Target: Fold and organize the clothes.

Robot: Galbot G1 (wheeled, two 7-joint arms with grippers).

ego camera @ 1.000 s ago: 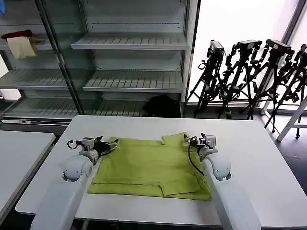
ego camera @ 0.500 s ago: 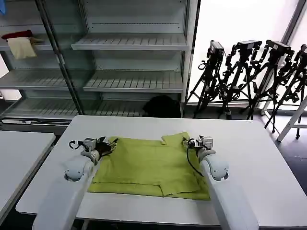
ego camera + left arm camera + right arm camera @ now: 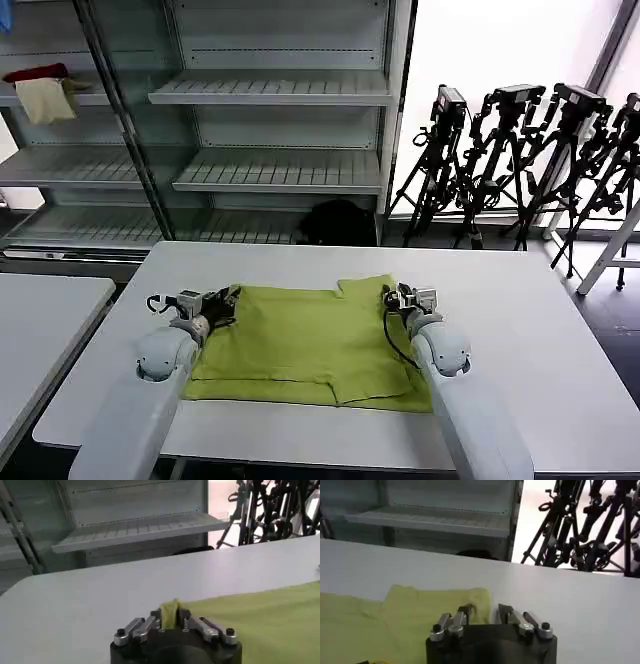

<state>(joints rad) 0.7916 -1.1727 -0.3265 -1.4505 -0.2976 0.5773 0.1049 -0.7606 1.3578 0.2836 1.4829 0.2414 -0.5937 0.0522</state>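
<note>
The clothes are one lime-green T-shirt (image 3: 300, 340) lying partly folded on the white table (image 3: 520, 330), with a sleeve (image 3: 362, 288) sticking out at the far right. My left gripper (image 3: 222, 300) rests at the shirt's far left corner. In the left wrist view it (image 3: 170, 616) is shut on a pinched-up tuft of the green cloth (image 3: 260, 615). My right gripper (image 3: 397, 297) sits at the sleeve's edge. In the right wrist view it (image 3: 485, 611) is open, one finger over the sleeve (image 3: 420, 607) and the other over bare table.
Metal shelving (image 3: 280, 170) stands behind the table, with red and cream cloths (image 3: 40, 90) on a shelf at the far left. Camera tripods (image 3: 520, 160) crowd the back right. A second white table (image 3: 40, 320) is on the left. Bare tabletop lies right of the shirt.
My right gripper has slid left onto the sleeve's edge. My left gripper has shifted slightly away along the shirt's far left corner.
</note>
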